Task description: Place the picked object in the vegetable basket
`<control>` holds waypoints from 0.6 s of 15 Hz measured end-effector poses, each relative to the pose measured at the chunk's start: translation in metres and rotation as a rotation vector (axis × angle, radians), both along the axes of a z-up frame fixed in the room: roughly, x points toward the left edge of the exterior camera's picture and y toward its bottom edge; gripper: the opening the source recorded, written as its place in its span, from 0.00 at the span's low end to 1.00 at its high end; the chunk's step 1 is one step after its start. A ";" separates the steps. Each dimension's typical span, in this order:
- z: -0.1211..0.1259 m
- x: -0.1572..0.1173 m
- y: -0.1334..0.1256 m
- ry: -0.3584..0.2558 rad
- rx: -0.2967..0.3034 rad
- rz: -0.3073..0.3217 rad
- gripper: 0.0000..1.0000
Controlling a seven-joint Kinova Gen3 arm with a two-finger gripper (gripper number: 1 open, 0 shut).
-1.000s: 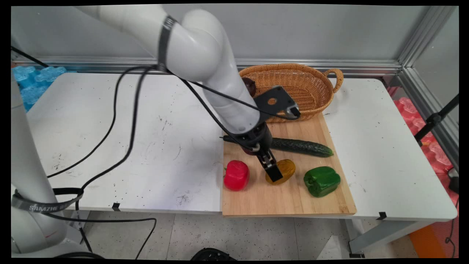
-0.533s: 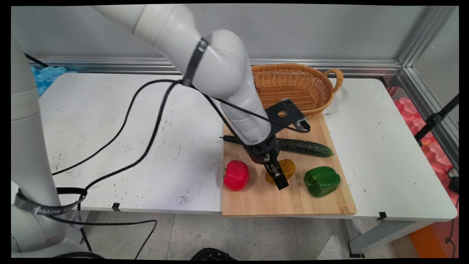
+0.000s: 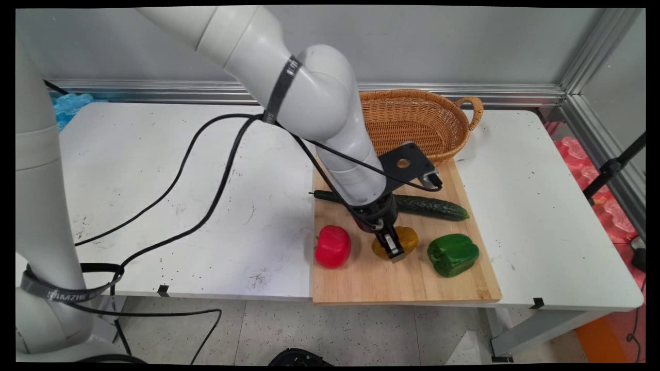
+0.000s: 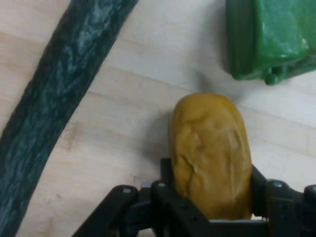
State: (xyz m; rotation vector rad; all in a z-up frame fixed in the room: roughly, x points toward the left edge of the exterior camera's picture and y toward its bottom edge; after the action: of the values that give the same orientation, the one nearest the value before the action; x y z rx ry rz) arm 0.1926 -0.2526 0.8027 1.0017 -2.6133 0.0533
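Note:
My gripper (image 3: 394, 251) is down on the wooden cutting board (image 3: 402, 283), shut on a yellow-brown potato-like thing (image 3: 408, 237) that lies on the wood. In the hand view the thing (image 4: 210, 143) sits between the black fingers (image 4: 165, 178), which press against both its sides. A red bell pepper (image 3: 332, 246) lies to its left and a green bell pepper (image 3: 452, 254) to its right. Behind the gripper a long dark cucumber (image 3: 428, 206) stretches across the board. The hand view shows the cucumber (image 4: 64, 84) at left and the green pepper (image 4: 269, 37) at top right.
A woven wicker basket (image 3: 412, 94) with a handle stands just behind the board, partly hidden by the arm. The board rests on the right half of the white table (image 3: 206, 180). Black cables hang from the arm over the table's left half.
The arm has swung slightly right and lowered. The gripper has come down over the yellow-brown potato-like thing and closed on it.

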 end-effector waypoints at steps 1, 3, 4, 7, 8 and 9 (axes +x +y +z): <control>0.004 0.002 0.000 0.001 -0.004 -0.007 0.00; 0.016 0.011 0.002 0.005 -0.018 -0.028 0.00; 0.023 0.016 0.003 0.009 -0.026 -0.039 0.00; 0.049 0.035 0.004 0.010 -0.056 -0.072 0.00; 0.059 0.043 0.003 0.010 -0.068 -0.080 0.00; 0.071 0.053 0.002 0.008 -0.082 -0.088 0.00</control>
State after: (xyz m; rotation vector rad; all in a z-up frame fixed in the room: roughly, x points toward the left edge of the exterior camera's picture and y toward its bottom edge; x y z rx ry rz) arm 0.2455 -0.2504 0.8732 0.8567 -2.6218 0.1334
